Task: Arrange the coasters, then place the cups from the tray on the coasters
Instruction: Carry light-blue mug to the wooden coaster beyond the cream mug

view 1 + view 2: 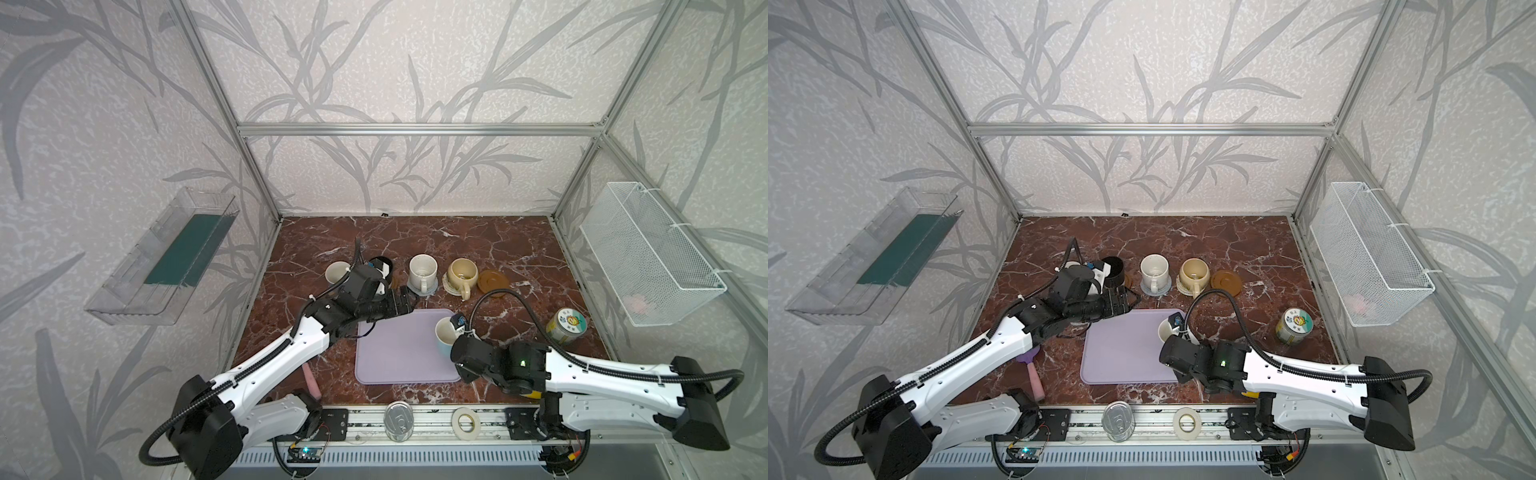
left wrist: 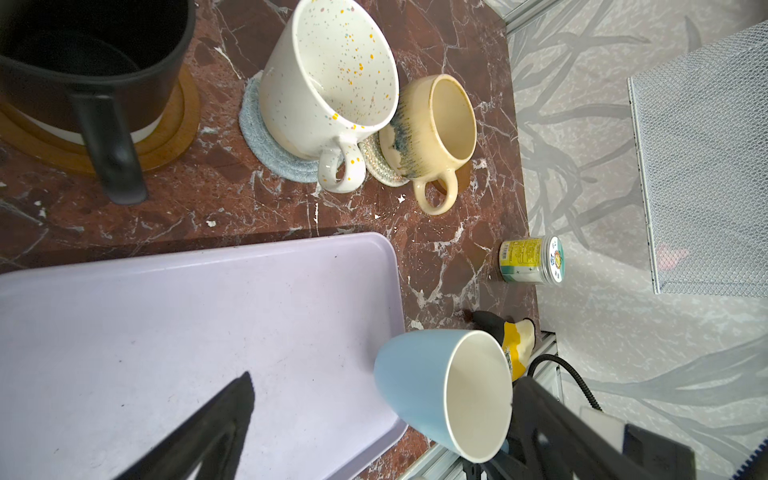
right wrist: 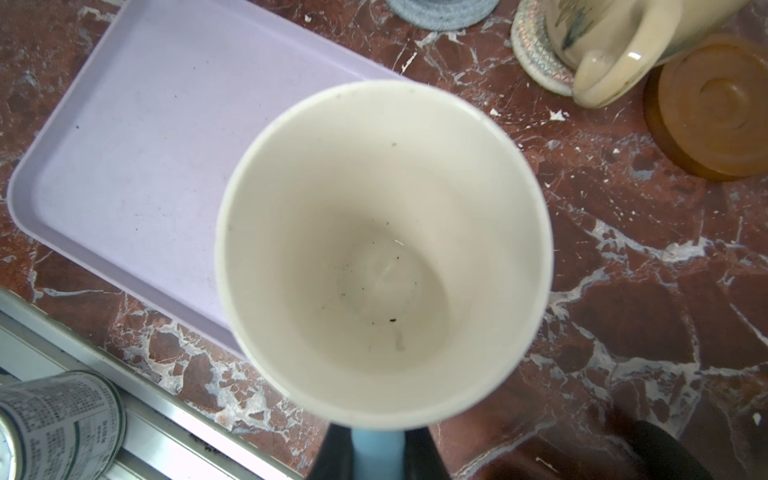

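Front rail: silver can [image 1: 398,419] and white tape roll [image 1: 465,422] side by side, just before the worktop's [image 1: 519,249] front edge.
Pink-handled brush [image 1: 1034,380]: near the front left corner, partly under the left arm.
Tray [image 1: 399,353]: flat on the worktop, centred, close to the front edge.
Light blue cup [image 3: 382,249]: at the tray's right edge, mouth up, white inside; cannot tell whether the base touches the tray.
Right gripper [image 3: 376,457]: clamped on the light blue cup's handle, one finger on each side.
Left gripper [image 1: 406,306]: spread wide, holding nothing, above the tray's far left corner.
Tin [image 1: 566,326]: upright near the right edge, well apart from the tray.
Far row, beyond the tray, from left to right across the middle of the worktop:
Lavender cup [image 1: 337,272]: partly hidden by the left arm.
Black cup [image 1: 1113,270]: on a brown wooden coaster [image 1: 1128,281].
Speckled white cup [image 1: 423,270]: on the grey-blue braided coaster [image 1: 432,286].
Beige-yellow cup [image 1: 462,272]: on the cream braided coaster [image 1: 448,286].
Second wooden coaster [image 1: 494,281]: uncovered, just beside the beige-yellow cup, closing the row.
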